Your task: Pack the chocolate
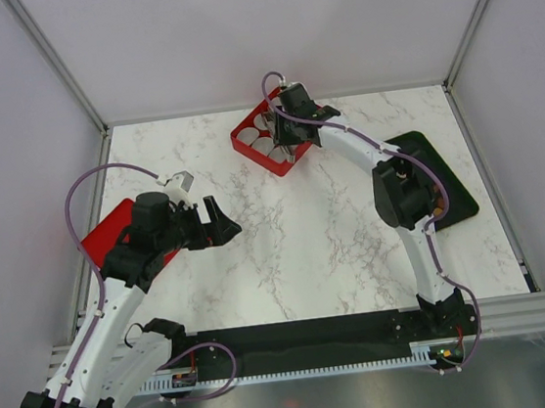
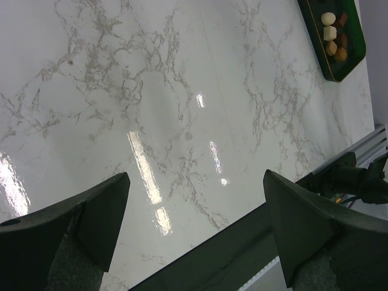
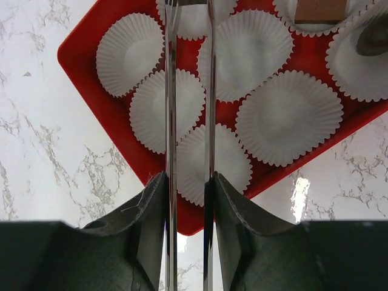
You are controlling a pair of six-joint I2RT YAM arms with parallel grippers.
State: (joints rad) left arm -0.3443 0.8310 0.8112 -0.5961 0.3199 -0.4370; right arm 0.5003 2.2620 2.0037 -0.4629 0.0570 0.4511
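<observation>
Most chocolate [image 2: 335, 36] lies in the dark tray [image 2: 337, 77], far ahead-right of the wide-open left claw [image 2: 194, 200]; one brown piece [image 3: 319, 9] seems already packed, up-right of the right claw [image 3: 189, 200], which pinches tweezers [image 3: 171, 121] over mostly empty cups [image 3: 288, 118]
</observation>
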